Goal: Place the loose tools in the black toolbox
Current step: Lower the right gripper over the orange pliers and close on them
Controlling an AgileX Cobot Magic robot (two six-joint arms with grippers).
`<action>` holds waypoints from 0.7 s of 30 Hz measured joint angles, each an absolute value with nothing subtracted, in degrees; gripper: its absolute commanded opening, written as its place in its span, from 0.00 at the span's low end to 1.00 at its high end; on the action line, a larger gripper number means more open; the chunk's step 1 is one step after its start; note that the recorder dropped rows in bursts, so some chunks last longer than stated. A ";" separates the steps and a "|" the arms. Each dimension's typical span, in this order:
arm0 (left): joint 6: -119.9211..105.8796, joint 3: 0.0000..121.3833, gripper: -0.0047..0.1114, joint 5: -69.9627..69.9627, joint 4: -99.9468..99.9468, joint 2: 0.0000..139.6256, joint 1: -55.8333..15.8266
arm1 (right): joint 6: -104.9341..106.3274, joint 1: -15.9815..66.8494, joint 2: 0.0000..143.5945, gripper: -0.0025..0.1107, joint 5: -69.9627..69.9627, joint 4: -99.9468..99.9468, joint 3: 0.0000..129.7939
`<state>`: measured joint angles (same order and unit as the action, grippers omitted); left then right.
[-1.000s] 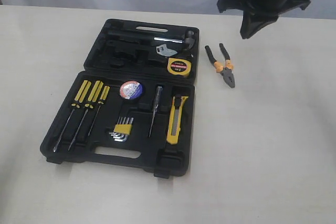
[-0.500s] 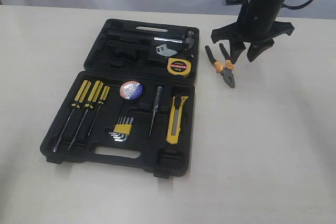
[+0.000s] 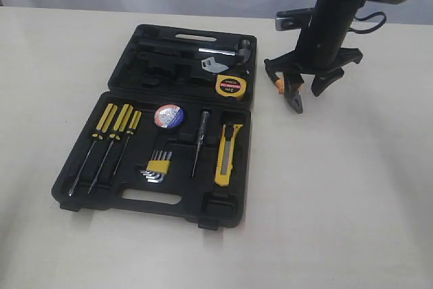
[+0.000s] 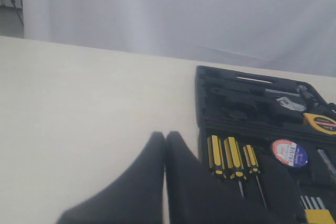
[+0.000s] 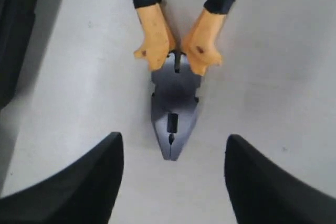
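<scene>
The orange-and-black-handled pliers [image 3: 296,101] lie on the table to the right of the open black toolbox [image 3: 128,197]. My right gripper [image 3: 304,90] hangs just over them, open, one finger on each side of the grey pliers head [image 5: 173,106], not touching it. The tape roll [image 3: 168,114], the yellow tape measure [image 3: 229,86] and the yellow utility knife [image 3: 226,156] sit in toolbox slots. My left gripper [image 4: 165,136] is shut and empty, by the toolbox's left edge in its wrist view; the exterior view does not show it.
Three yellow-handled screwdrivers [image 3: 111,123], a hex key set [image 3: 159,166] and a thin tester screwdriver [image 3: 201,133] fill other slots. A wrench [image 3: 213,65] and a hammer lie in the lid. Bare beige table [image 3: 352,187] surrounds the toolbox.
My right arm has come down from the upper right to just above the pliers, and its gripper has opened from shut. The pliers and the toolbox have not moved.
</scene>
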<state>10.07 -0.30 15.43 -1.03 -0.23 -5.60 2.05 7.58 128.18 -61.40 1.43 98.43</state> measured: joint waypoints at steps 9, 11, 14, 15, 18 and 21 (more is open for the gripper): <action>10.07 -0.30 0.04 15.43 -1.03 -0.23 -5.60 | 1.63 7.58 130.54 0.50 -57.83 3.67 98.43; 10.07 -0.30 0.04 15.43 -1.03 -0.23 -5.60 | 1.63 7.58 130.63 0.50 -56.79 4.15 98.43; 10.07 -0.30 0.04 15.43 -1.03 -0.23 -5.60 | 1.67 7.58 131.08 0.50 -55.43 4.27 98.43; 10.07 -0.30 0.04 15.43 -1.03 -0.23 -5.60 | 1.67 7.58 131.32 0.50 -55.17 4.27 98.43; 10.07 -0.30 0.04 15.43 -1.03 -0.23 -5.60 | 1.78 7.58 131.95 0.50 -54.77 4.27 98.43; 10.07 -0.30 0.04 15.43 -1.03 -0.23 -5.60 | 1.78 7.58 132.29 0.50 -54.68 4.27 98.65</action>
